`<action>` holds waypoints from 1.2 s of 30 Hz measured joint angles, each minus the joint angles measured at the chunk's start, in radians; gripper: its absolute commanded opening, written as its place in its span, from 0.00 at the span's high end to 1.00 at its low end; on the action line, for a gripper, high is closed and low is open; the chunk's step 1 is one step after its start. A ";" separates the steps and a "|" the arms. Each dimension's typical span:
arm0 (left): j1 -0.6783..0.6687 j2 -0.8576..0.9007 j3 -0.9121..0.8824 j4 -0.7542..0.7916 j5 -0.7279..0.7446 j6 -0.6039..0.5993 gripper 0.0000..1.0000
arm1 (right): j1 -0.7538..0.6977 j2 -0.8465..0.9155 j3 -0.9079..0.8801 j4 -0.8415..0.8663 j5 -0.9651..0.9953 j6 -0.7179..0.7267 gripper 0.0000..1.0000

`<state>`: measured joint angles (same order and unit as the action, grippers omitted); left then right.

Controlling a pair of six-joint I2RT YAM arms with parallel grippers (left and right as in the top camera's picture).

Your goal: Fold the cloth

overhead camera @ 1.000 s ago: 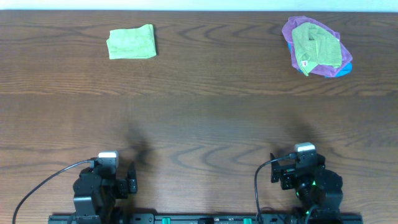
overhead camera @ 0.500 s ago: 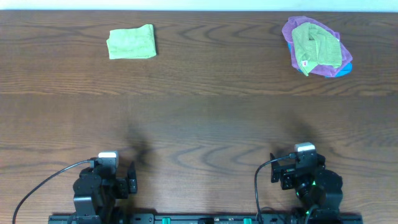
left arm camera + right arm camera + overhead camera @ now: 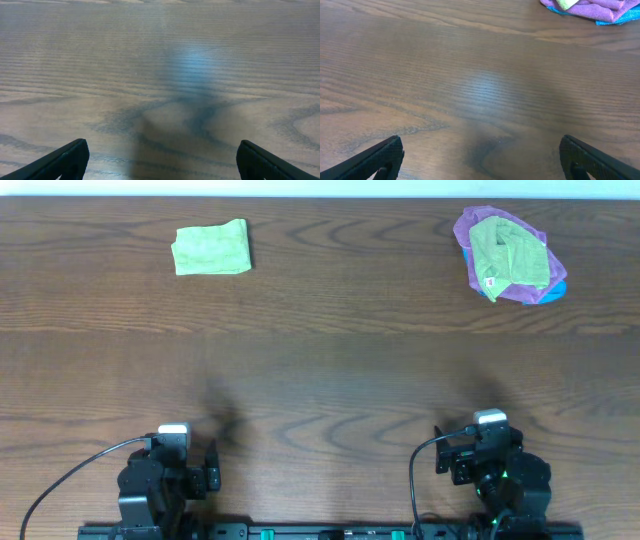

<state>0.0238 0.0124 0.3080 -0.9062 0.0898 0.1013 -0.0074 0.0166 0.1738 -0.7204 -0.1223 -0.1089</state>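
Green on top: the crumpled green cloth is found at the far right of the table. It is laid on a purple cloth, and a blue cloth is shown only as an edge beneath. It is taken to be the piece to fold.
Already done: a folded green cloth is laid flat at the far left, well apart from the heap.
Handling: the crumpled green cloth is judged soft, light and limp. It is expected to sag when lifted, and the purple cloth may be dragged along if it is pinched too deep.
Hold: a free corner or edge on the near side is best pinched thinly, so that one layer alone is taken. A small pale tag is seen at that near edge.
Left claw: its fingers are spread wide over bare wood, and nothing is held.
Right claw: its fingers are likewise spread wide and nothing is held. The heap is seen far ahead to the right.
Count: four cloths are counted (two green, one purple, one blue), with two claws and one table.
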 measured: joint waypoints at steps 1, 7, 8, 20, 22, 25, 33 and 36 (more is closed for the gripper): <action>0.000 0.000 0.000 0.000 0.000 0.000 0.05 | 0.000 0.000 0.000 0.000 0.000 0.000 0.01; 0.000 0.000 0.000 0.000 0.000 0.000 0.04 | 0.000 0.000 0.000 0.000 0.000 0.000 0.01; 0.000 0.000 0.000 0.000 0.000 0.000 0.04 | 0.000 0.000 0.000 0.000 0.000 0.000 0.01; 0.000 -0.001 -0.002 0.003 0.000 0.000 0.05 | -0.090 0.402 0.269 0.019 0.072 0.198 0.01; 0.000 -0.002 -0.003 0.005 -0.001 0.000 0.05 | -0.116 0.553 0.406 0.019 0.081 0.210 0.01; 0.000 -0.002 -0.004 0.006 -0.001 0.000 0.05 | -0.137 0.757 0.576 -0.003 0.093 0.217 0.01; 0.000 -0.002 -0.004 0.006 -0.001 0.000 0.04 | -0.166 1.236 0.982 -0.088 0.093 0.224 0.01; 0.000 -0.002 -0.004 0.006 -0.001 0.000 0.05 | -0.171 1.382 1.109 -0.090 0.093 0.224 0.01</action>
<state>0.0238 0.0101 0.3038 -0.8997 0.0891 0.1013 -0.1783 1.3991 1.2831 -0.8101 -0.0296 0.1150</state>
